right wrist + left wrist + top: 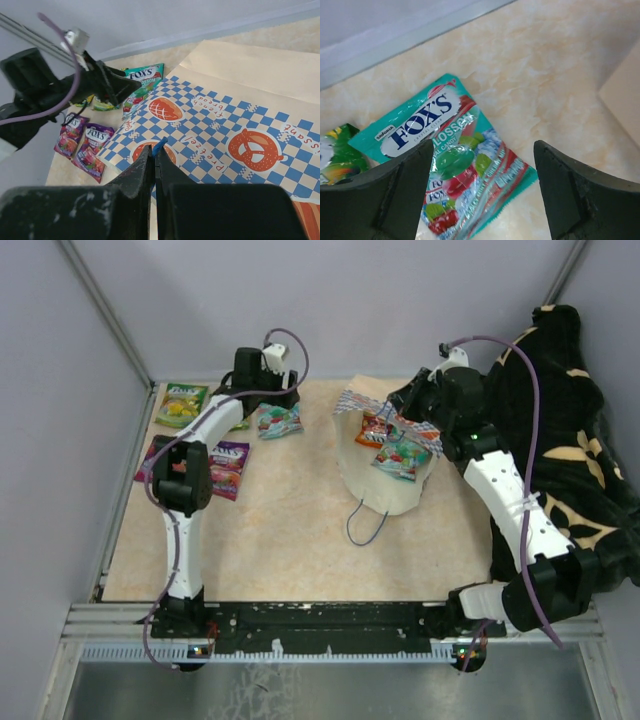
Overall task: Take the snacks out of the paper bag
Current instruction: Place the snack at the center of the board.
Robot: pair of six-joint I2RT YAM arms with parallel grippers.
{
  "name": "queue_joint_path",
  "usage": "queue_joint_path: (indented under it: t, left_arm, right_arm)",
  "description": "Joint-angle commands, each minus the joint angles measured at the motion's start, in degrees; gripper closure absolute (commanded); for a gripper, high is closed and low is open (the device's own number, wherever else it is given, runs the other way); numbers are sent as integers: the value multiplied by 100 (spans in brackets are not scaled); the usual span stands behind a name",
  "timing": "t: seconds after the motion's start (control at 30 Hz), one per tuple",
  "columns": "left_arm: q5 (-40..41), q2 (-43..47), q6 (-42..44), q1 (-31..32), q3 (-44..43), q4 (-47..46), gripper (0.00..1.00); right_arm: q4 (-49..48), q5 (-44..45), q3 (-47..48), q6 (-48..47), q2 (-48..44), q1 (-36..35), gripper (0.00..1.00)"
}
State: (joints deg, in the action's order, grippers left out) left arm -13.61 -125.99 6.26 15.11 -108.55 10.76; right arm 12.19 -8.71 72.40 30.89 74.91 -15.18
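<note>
Pinching the blue cord [160, 145] of the paper bag [240, 120], the right hand [155, 154] is clenched, while the left hand [484, 147] hangs released above a teal snack packet [420, 125] on the surface [545, 65].

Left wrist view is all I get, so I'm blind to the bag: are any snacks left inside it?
Observer: Yes. The cream-tan paper bag with the blue checkered band lies on its side, and a red glossy packet and a teal glossy packet show in its mouth.
Operator: What holds the mouth open?
Observer: The right gripper is shut at the bag's checkered rim, a blue bit pinched between its tips.
Operator: Anything out besides the teal Fox's packet in my view?
Observer: Two purple packets lie left of it, nearer the arm bases.
</note>
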Motion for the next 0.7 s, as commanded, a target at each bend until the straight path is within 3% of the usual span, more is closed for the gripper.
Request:
queue_joint_path:
  t: [0.0, 0.17, 0.4, 0.67]
  left_arm:
    - [575, -939, -288, -145, -583, 201, 13]
    - [597, -1523, -207, -146, -1176, 562, 12]
    - [65, -1597, 93, -130, -959, 590, 15]
    - [-647, -1531, 1055, -69, -842, 653, 16]
  right_arm:
    - [-205, 70, -90, -122, -152, 50, 99]
    - [-350, 113, -351, -109, -275, 51, 99]
    - [-441, 39, -424, -79, -199, 51, 99]
    - [-465, 14, -466, -42, -179, 50, 99]
